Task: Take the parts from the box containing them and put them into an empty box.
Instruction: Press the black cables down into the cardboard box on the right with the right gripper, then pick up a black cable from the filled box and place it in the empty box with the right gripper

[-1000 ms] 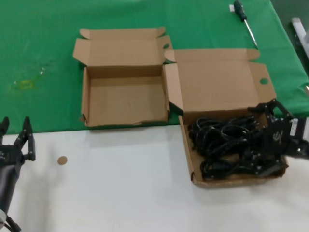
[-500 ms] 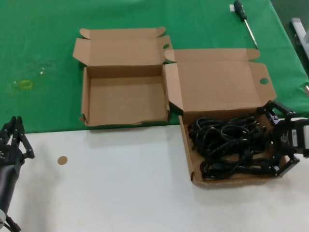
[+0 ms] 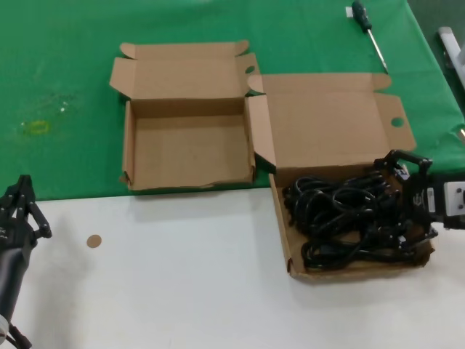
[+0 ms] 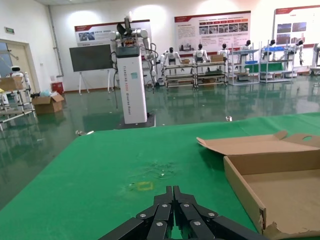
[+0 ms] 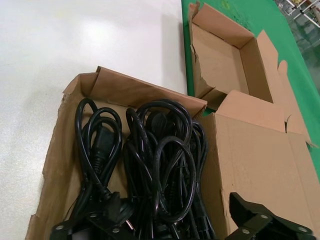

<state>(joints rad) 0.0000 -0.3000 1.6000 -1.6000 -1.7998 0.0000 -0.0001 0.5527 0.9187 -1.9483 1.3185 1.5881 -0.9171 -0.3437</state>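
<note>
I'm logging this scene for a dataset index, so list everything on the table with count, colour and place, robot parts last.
power cords: a tangled pile, count unclear, black, inside the wider box.
wider box: one, brown cardboard, on the robot's right, straddling the white and green surfaces, lid open.
smaller box: one, brown cardboard, holding nothing, on the green cloth left of the wider box, lid open.
screwdriver: one, dark handle, far right on the green cloth.
round disc: one, tan, on the white surface near the left gripper.
yellow mark: one, on the green cloth, far left.
left gripper: one, black, shut, at the left edge over the white surface.
right gripper: one, black, open, over the cords at the wider box's right end.
</note>
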